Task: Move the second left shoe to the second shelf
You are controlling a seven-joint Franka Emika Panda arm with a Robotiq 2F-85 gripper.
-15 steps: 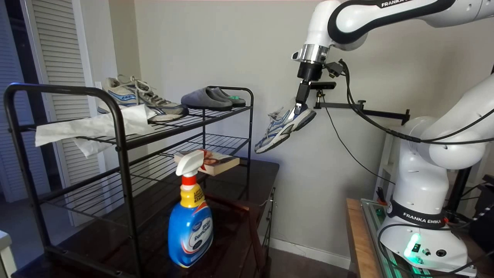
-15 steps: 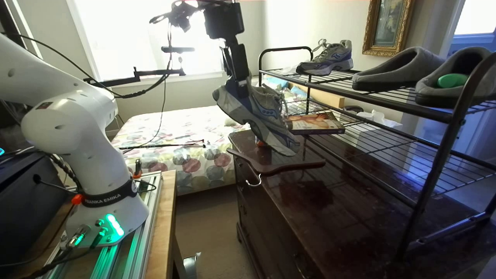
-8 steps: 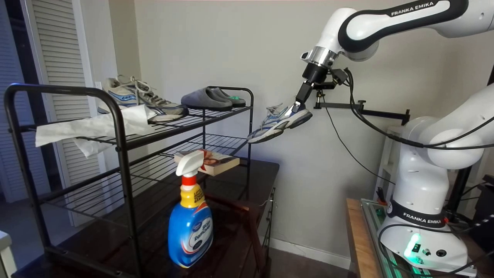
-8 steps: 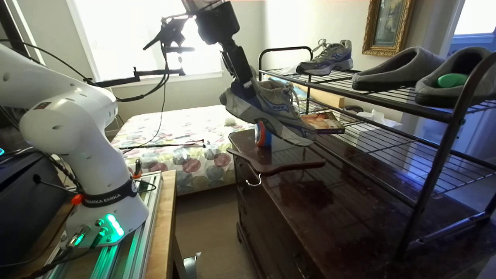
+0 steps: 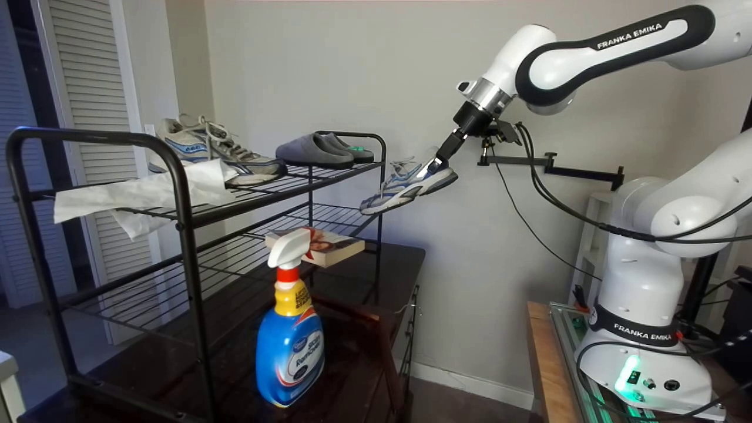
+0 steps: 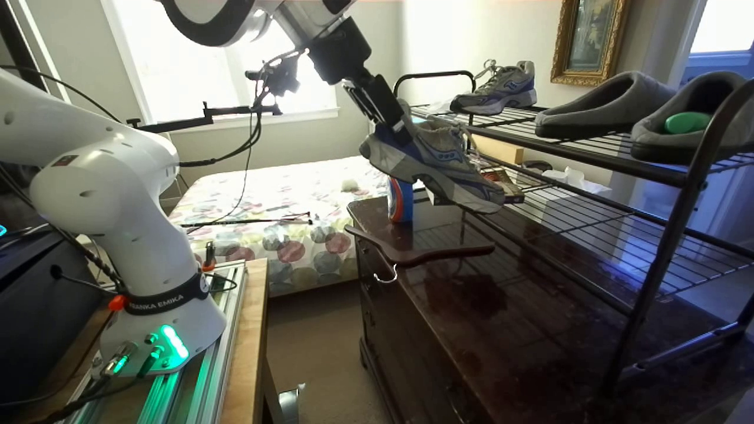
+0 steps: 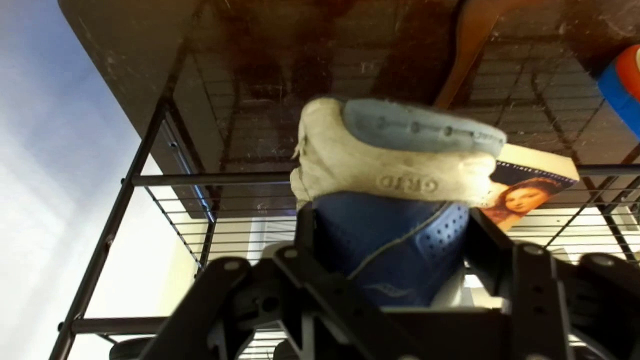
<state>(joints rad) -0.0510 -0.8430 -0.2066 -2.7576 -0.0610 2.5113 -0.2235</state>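
Okay, end effector (image 7: 392,235) is clamped on the heel of the light grey and white sneaker (image 5: 408,191), fingers on either side, dark blue heel panel between them in the wrist view. Sneaker hangs in the air at the open long side of the black tubular rack (image 5: 191,276), tilted, heel up, toe lower and aimed at the second shelf (image 6: 589,232). Toe overlaps that shelf in both exterior views; touching or apart, cannot tell. Shelf is black wire grid; a paperback book (image 7: 525,200) lies on it, jutting past the front rail, partly behind the shoe in the wrist view. Uppermost tier (image 5: 258,201) carries a pale sneaker with blue trim (image 5: 217,153), a white sheet (image 5: 141,194) draped just beside it at the near left, and two grey slippers (image 6: 601,109), a green object (image 6: 688,122) inside the right one. Rack stands on the dark wooden table (image 6: 500,335). Also on the table: blue spray bottle (image 5: 291,346), upright, white trigger head, and a wooden hanger (image 6: 418,256) lying near the edge. White robot arm (image 5: 617,64) extends in from the right in an exterior view, base (image 5: 675,361) well apart from the table. Far off, in an exterior view, a bed (image 6: 294,194) with a dotted cover and a gold-framed picture (image 6: 591,41) on the wall.
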